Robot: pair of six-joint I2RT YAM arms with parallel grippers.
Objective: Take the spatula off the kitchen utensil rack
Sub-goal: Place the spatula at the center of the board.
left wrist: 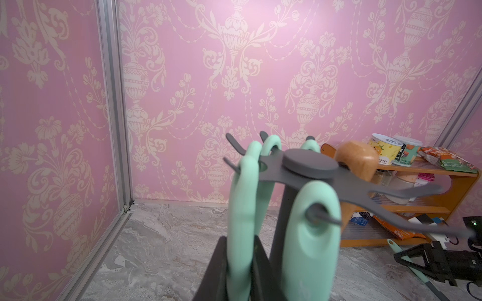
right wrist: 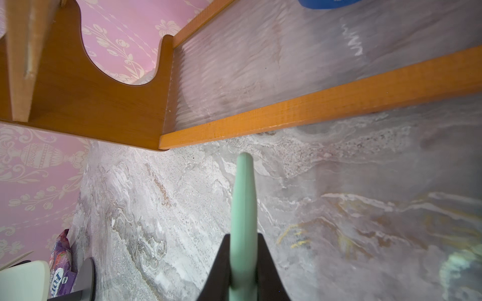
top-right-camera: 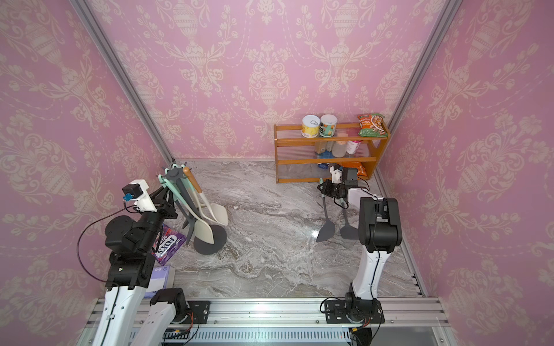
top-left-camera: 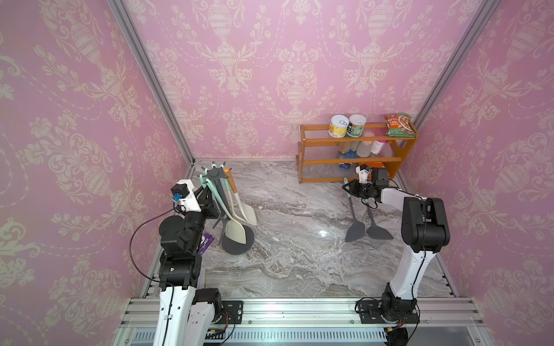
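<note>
Two mint-green handles are clamped at once, one in each gripper. My right gripper [top-left-camera: 347,188] is clenched on the handle of the dark grey spatula [top-left-camera: 354,231], which hangs blade-down over the grey marble tabletop [top-left-camera: 299,257]; it is free of the hooks and well apart from the dark grey kitchen utensil rack [top-left-camera: 214,173]; whether its blade touches the marble I cannot tell. My left gripper [top-left-camera: 207,198] is squeezed tight around another mint-green utensil handle [left wrist: 241,198] up at the rack's star-shaped crown. Beige-bladed turners [top-left-camera: 247,213] hang on the near side of the pole, down to the round base.

The orange wooden shelf [top-left-camera: 350,161] stands just behind the right gripper; in the right wrist view its bottom rail runs close ahead of the handle tip. Two round tin cans [top-left-camera: 339,126] and a green snack bag [top-left-camera: 398,124] sit on its top tier; the bottles below are too blurred to name. A purple sweet bag [top-right-camera: 166,244] lies just beside the rack's base, partly under my left arm.
</note>
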